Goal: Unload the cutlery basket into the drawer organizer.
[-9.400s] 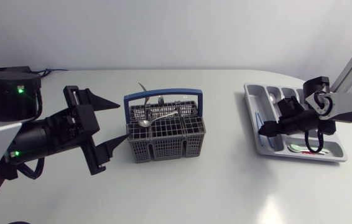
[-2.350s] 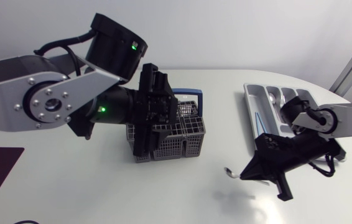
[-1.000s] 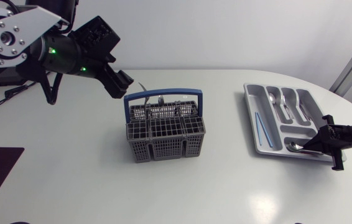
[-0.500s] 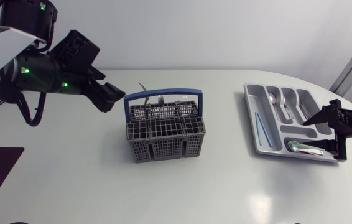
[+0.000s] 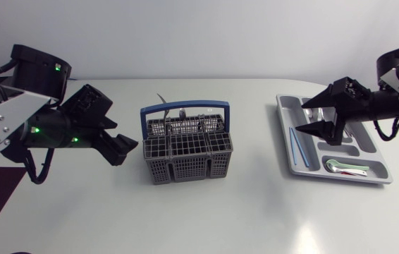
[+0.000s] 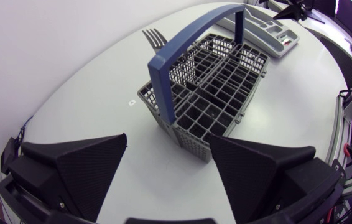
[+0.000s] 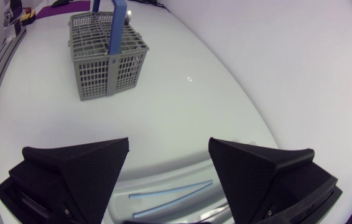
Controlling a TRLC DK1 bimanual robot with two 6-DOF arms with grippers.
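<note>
White surface: grey mesh cutlery basket with blue handle was set centrally, steel fork jutting at its rear. Left gripper and right gripper were seen open, empty. Fork should be lifted straight, clear of the mesh.

No readable text or labels, it seems
</note>
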